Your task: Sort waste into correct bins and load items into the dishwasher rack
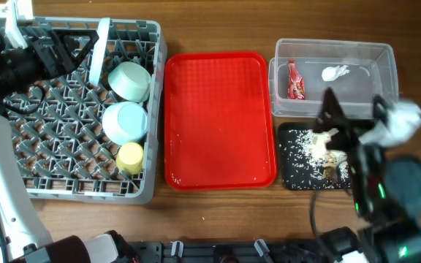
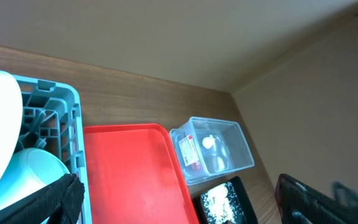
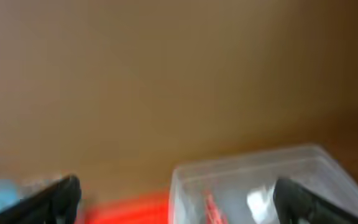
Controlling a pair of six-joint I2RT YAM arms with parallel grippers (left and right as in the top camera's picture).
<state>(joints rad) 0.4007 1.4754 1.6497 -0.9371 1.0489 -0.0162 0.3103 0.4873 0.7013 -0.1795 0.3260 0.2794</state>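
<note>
The grey dishwasher rack (image 1: 35, 183) at the left holds an upright pale plate (image 1: 102, 44), a tilted pale bowl (image 1: 129, 80), a pale blue bowl (image 1: 125, 122) and a yellow cup (image 1: 130, 157). My left gripper (image 1: 64, 52) hangs open and holding nothing over the rack's far part; the left wrist view shows its fingers spread wide (image 2: 179, 208). The clear tub (image 1: 386, 55) contains a red wrapper (image 1: 295, 80) and a white tissue (image 1: 335, 72). Food scraps (image 1: 320, 146) lie in the black tray (image 1: 291, 175). My right gripper (image 1: 353, 109) is open and holding nothing above where tub and tray meet; its wrist view is blurred (image 3: 182, 205).
The flat red serving tray (image 1: 220, 117) lies between the rack and the two bins, with nothing on it. The right arm's body (image 1: 386, 197) covers the black tray's right side. Bare wooden table runs along the far and near edges.
</note>
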